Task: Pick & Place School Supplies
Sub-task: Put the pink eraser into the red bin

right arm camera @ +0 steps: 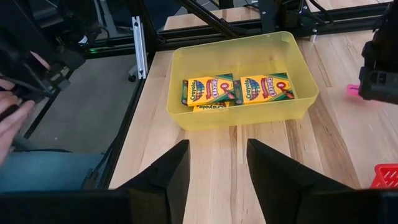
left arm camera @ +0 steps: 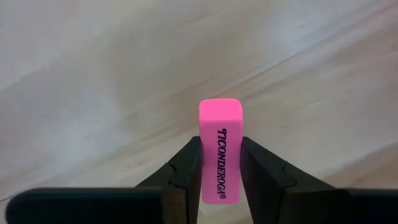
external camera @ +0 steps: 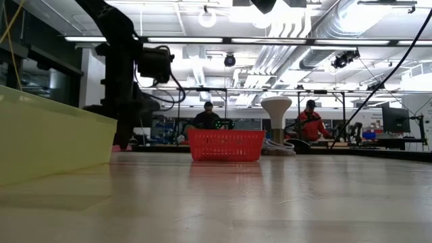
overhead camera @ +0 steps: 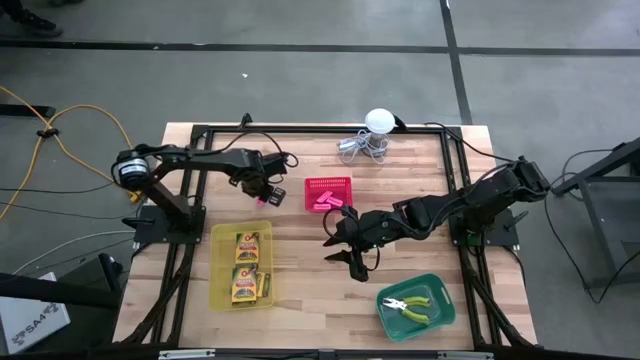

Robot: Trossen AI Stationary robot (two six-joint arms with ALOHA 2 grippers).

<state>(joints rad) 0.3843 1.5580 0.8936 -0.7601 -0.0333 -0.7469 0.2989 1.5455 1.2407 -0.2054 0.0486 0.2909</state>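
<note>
My left gripper (overhead camera: pixel 262 192) hovers over bare wood between the red basket (overhead camera: pixel 328 193) and the yellow tray (overhead camera: pixel 243 263), shut on a pink eraser (left arm camera: pixel 220 155). The red basket holds more pink erasers (overhead camera: pixel 326 201). Crayon boxes (right arm camera: pixel 236 90) lie flat in the yellow tray (right arm camera: pixel 292 109). Pliers with yellow-green handles (overhead camera: pixel 413 306) lie in the green tray (overhead camera: pixel 440 290). My right gripper (overhead camera: pixel 345 246) is open near the table's middle, right of the yellow tray, and holds nothing; in its wrist view its gripper (right arm camera: pixel 217 171) faces that tray. My left gripper pinches the pink eraser by its two long side faces (left arm camera: pixel 205 171), one finger (left arm camera: pixel 185 171) on each side. The fingers point down across its length, which lies level between them. They come from above. Whether the eraser touches the wood cannot be told.
A white ball with coiled wire (overhead camera: pixel 375 135) stands near the table's far edge. A person's hand (right arm camera: pixel 12 118) shows beyond the table's near edge. Bare wood (overhead camera: pixel 310 290) lies between the yellow and green trays. People stand in the room behind (external camera: pixel 310 121).
</note>
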